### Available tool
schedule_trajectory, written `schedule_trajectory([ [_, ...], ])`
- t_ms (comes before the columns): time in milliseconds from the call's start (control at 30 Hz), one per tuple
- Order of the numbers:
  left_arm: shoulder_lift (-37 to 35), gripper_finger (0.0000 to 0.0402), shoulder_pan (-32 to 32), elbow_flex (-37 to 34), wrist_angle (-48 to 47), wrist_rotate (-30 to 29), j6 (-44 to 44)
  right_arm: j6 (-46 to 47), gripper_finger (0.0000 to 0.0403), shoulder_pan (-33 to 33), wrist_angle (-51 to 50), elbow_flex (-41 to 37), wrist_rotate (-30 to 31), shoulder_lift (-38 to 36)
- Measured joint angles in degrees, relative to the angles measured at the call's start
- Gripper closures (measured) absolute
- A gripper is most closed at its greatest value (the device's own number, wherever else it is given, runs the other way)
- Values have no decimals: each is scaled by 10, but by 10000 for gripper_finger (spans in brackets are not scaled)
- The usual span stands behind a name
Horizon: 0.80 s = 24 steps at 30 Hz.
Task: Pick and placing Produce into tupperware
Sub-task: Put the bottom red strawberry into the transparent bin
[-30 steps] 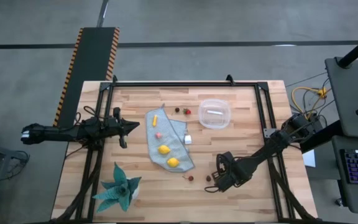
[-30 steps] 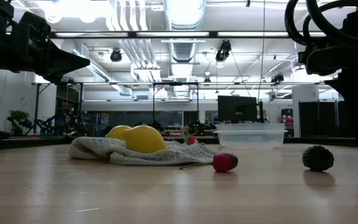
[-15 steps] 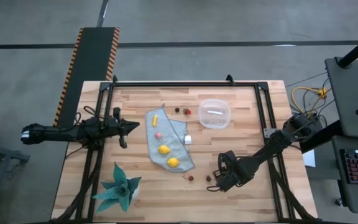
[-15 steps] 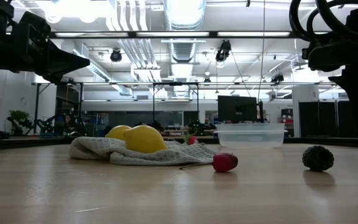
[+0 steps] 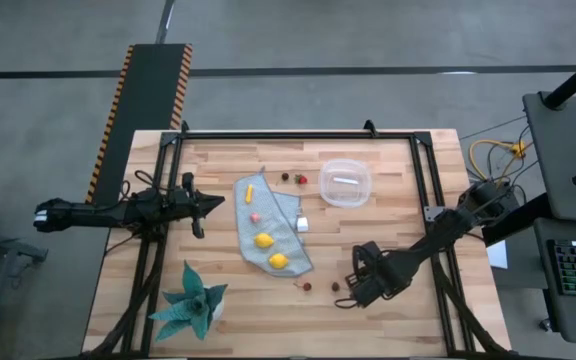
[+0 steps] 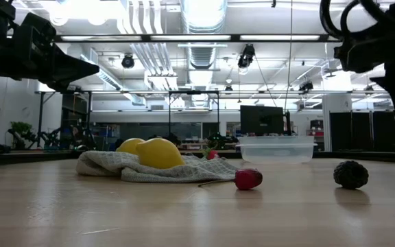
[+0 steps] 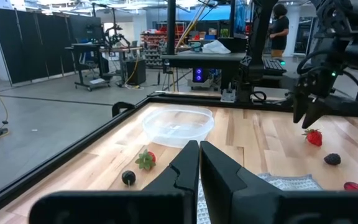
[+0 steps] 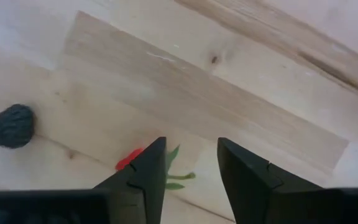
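Observation:
My right gripper (image 8: 191, 144) points down over the table's near right part, open, just above a red strawberry with green leaves (image 7: 314, 137) that lies on the wood. A dark berry (image 5: 335, 287) and a small red piece (image 5: 306, 286) lie to its left. Two yellow lemons (image 5: 264, 240) (image 5: 279, 261), a yellow-orange stick (image 5: 250, 190) and a pink piece (image 5: 254, 216) rest on the grey-blue cloth (image 5: 288, 215). The clear tupperware (image 5: 345, 183) stands at the far right, with another strawberry (image 5: 301, 179) beside it. My left gripper (image 5: 218, 203) waits shut at the left, pointing level. My right gripper comes from above, pointing down. One finger (image 8: 143, 171) stands in front of the strawberry's middle, with its red body (image 8: 129, 160) on one side and its leaves (image 8: 178, 169) in the gap. Whether the finger touches the strawberry I cannot tell.
A small white cube (image 5: 303, 224) sits at the cloth's right edge. A teal spiky plant (image 5: 193, 305) stands at the near left corner. Black frame rails (image 5: 423, 190) run along the table's sides. Bare wood lies between the tupperware and my right gripper.

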Motion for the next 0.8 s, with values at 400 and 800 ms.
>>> schedule_trajectory([
  [400, 3, 402, 0, 0, 0, 0, 0, -346, 268, 52, -5, 34, 9, -56],
  [800, 3, 402, 0, 0, 0, 0, 0, -610, 275, 64, -7, 10, -1, -38],
])
